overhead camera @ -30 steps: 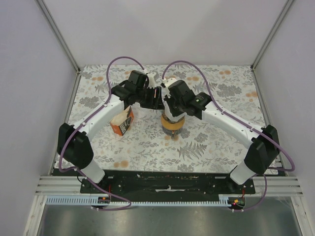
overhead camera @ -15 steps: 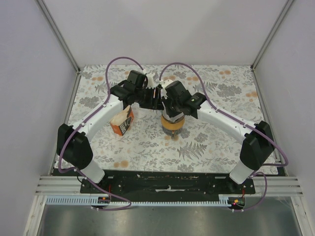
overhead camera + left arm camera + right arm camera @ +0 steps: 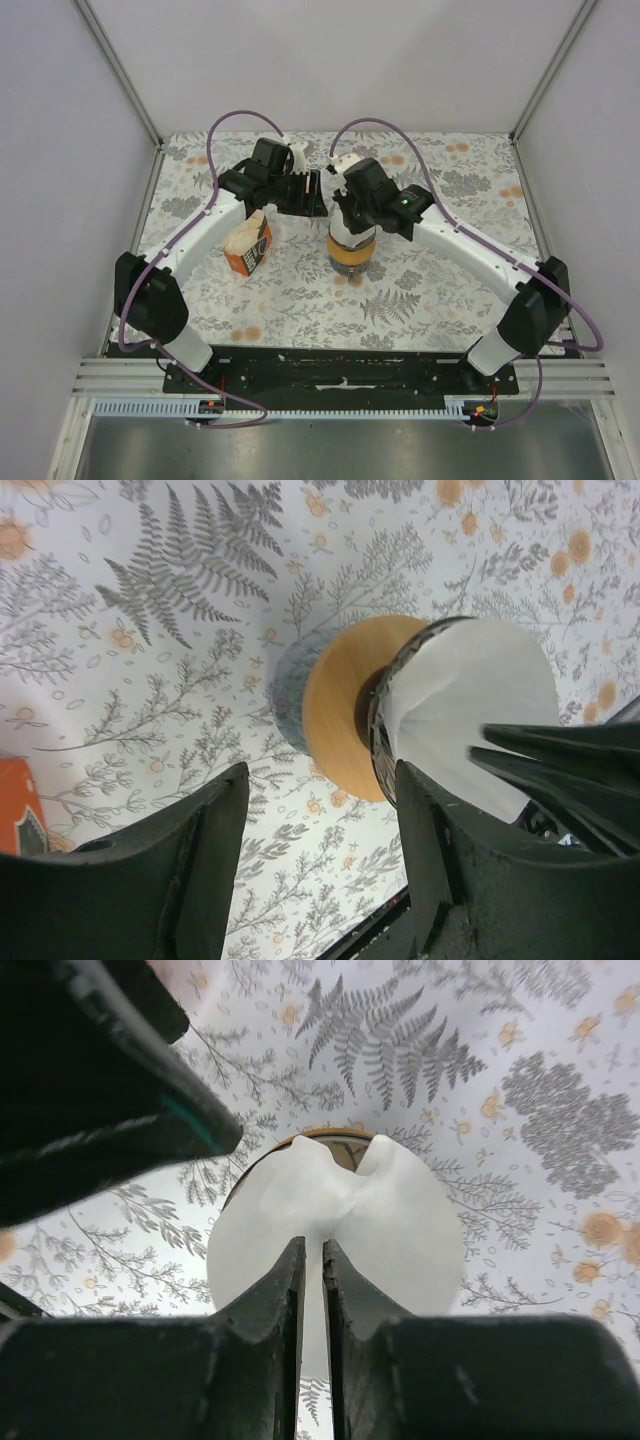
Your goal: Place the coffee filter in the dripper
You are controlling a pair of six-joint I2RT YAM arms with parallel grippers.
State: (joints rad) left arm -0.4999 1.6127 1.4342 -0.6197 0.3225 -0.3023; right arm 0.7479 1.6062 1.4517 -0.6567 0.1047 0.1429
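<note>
The dripper (image 3: 378, 712) is a dark ribbed cone on a flat amber ring (image 3: 335, 705), at the table's middle (image 3: 350, 250). The white coffee filter (image 3: 400, 1230) lies over the dripper's mouth, creased down its middle into two lobes, and shows as a white disc (image 3: 470, 690) in the right wrist view. My right gripper (image 3: 311, 1242) hangs right above it (image 3: 343, 212), jaws a thin slit apart, with its tips on the crease. Whether they pinch the paper is unclear. My left gripper (image 3: 320, 780) stands open and empty just left of the dripper (image 3: 316, 192).
An orange filter packet (image 3: 248, 248) stands left of the dripper, under the left forearm, and its corner shows in the left wrist view (image 3: 15, 800). A grey glass cup (image 3: 285, 685) sits under the amber ring. White walls and metal rails enclose the flowered tablecloth (image 3: 300, 300).
The left gripper has drawn back a little to the left, away from the dripper. The right gripper has shifted slightly above the dripper and still hangs over the filter.
</note>
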